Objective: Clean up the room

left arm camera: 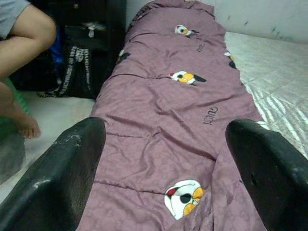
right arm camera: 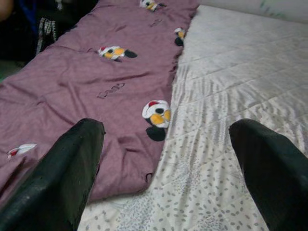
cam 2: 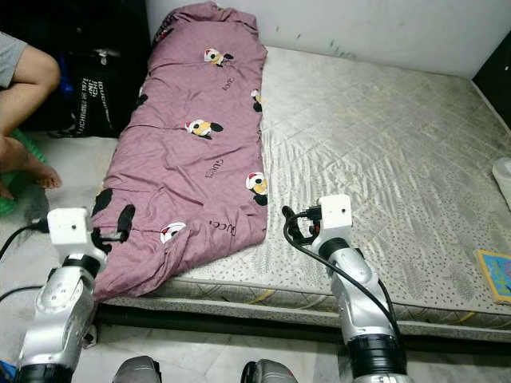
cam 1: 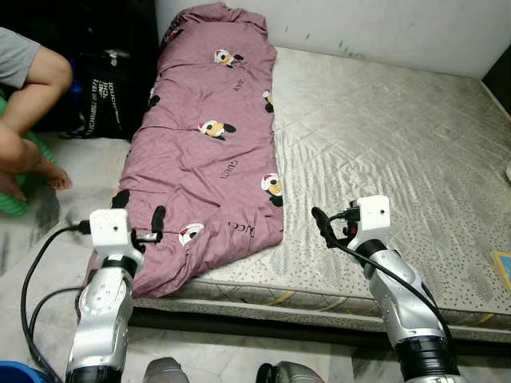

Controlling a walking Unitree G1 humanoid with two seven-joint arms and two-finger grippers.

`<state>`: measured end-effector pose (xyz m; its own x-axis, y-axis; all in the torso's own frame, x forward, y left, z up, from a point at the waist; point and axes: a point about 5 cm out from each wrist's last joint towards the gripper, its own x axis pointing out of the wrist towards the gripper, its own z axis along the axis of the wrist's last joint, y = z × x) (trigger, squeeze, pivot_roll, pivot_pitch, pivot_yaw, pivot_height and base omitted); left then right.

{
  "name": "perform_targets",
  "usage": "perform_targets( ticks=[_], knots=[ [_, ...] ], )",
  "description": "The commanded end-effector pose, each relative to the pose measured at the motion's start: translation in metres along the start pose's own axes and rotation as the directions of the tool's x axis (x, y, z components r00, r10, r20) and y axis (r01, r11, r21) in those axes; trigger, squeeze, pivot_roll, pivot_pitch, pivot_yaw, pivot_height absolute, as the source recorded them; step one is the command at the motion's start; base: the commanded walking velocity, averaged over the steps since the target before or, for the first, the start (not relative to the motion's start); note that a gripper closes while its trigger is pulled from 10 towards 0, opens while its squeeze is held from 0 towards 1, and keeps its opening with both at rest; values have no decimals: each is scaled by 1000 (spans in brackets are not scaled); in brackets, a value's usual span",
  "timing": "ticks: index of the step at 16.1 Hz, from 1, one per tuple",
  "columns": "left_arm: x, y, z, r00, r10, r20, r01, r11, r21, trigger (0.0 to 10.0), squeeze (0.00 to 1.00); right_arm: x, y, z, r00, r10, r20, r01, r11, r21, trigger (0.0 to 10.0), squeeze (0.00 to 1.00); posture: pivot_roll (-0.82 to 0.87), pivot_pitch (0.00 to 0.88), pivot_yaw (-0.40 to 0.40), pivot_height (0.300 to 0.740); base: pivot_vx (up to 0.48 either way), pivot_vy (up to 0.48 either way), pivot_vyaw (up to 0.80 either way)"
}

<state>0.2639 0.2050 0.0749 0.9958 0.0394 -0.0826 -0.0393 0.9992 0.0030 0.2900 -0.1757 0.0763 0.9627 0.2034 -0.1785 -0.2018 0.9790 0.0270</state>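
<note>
— Where are our grippers?

— Our left gripper (cam 1: 148, 226), fingers apart, sits over the near corner of the folded mauve quilt with cartoon prints (cam 1: 209, 152); the quilt runs away ahead of it. Our right gripper (cam 1: 327, 227), also spread, hovers above the grey quilted mattress (cam 1: 383, 144), the quilt's edge just to its left.

— Anyone nearby?

— A person's bare leg (cam 1: 28, 128), far left of our left gripper.

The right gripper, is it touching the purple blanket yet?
Apart. In the right wrist view the right gripper has its fingers spread open above the bed to the right of the purple blanket, with mattress showing between them.
</note>
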Motion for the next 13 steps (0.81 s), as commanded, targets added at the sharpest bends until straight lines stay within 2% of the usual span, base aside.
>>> perform_targets(
  ticks=[1,6,13],
  knots=[
    [5,-4,0,999,-42,-8,42,999,10,10000,0,-3,-6,0,999,-51,18,51,999,12,10000,0,-18,53,-55,740,0,0,0],
    [21,-17,2,991,-133,-25,133,991,19,10000,0,-10,-9,0,989,-135,60,133,990,43,10000,0,-66,32,15,740,0,0,0],
    [19,-15,-2,989,-143,-27,143,989,-27,10000,0,-7,-7,0,991,-118,62,117,993,21,10000,0,-48,24,-8,740,0,34,0]
  ],
)
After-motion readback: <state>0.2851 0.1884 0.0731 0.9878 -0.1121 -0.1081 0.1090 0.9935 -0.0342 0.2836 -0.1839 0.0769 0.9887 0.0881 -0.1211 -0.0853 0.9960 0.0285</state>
